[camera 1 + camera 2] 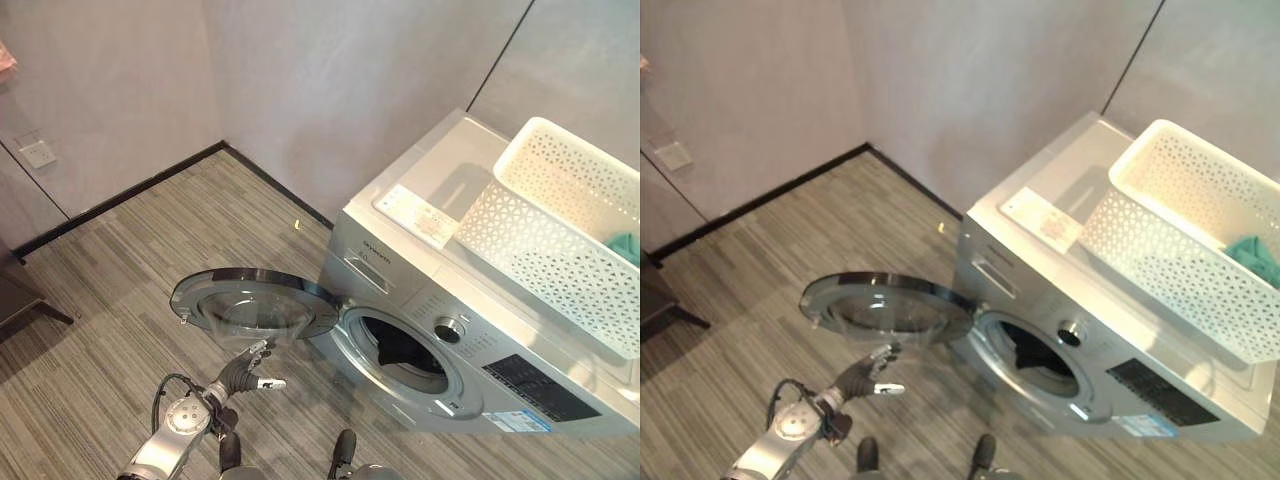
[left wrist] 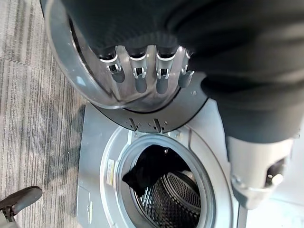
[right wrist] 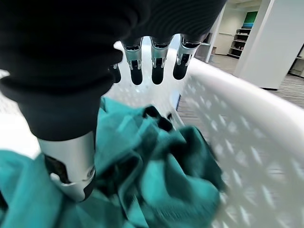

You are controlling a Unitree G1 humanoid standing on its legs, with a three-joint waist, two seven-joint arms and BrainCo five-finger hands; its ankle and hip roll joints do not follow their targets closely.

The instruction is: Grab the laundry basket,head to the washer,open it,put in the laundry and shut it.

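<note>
The left hand (image 1: 252,372), fingers straight and apart, is hovering just below the open washer door (image 1: 255,302); the right hand (image 3: 71,85), fingers loosely spread and gripping nothing, is hanging right above the teal laundry (image 3: 156,185) inside the white laundry basket (image 1: 560,235) on top of the washer (image 1: 420,300). A shallow pinch would risk cloth slipping onto the floor (image 1: 130,270), and the door could be swinging into the arm. A dark garment (image 2: 152,168) is already lying in the drum; the basket's far end is being cut off.

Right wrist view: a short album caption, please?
Right hand hovering over teal laundry in the white basket.
</note>
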